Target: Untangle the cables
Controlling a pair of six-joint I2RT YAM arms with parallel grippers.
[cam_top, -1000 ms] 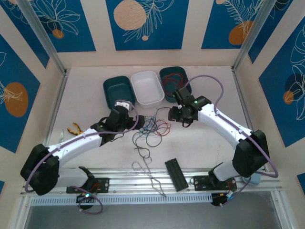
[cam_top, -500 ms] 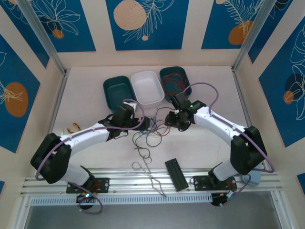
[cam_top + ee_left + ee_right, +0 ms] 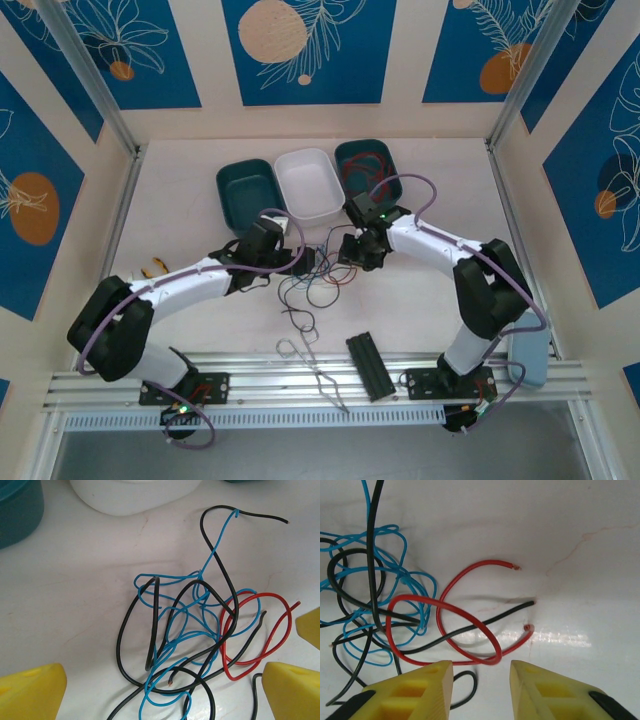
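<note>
— Tools first: how do they stand?
— The left tool [image 3: 162,680] is released. Its wrist camera shows its yellow fingers [image 3: 30,692] wide apart at the bottom corners, low over the white bench [image 3: 75,580], holding nothing. The right tool [image 3: 481,675] is released too, its yellow fingers [image 3: 437,680] parted with nothing clamped between them.
— And the thin red, blue and black cables?
— The cables [image 3: 195,625] lie in one loose tangle on the bench between the two tools. From the right wrist, a red cable [image 3: 465,630] loops just beyond the fingertips and touches neither. A small black loop beside one finger is half cut off.
— What is hard to make out?
— From above, both wrists cover their own fingers and part of the tangle. Blue and black strands run off the left and top edges of the right wrist view, so their ends are lost. In the left wrist view black strands leave the bottom edge, and a rounded white plastic tray [image 3: 135,495] and a dark teal tray [image 3: 17,510] are clipped at the top.
— Farther out?
— Beside those two stands a second teal tray [image 3: 392,160] with red strands [image 3: 360,168] in it, its near edge hidden by the right arm. Nearer the bases lie metal tongs [image 3: 315,368] and a flat black bar [image 3: 370,365]. Something orange-handled [image 3: 152,267] shows beside the left arm, too small to identify.
</note>
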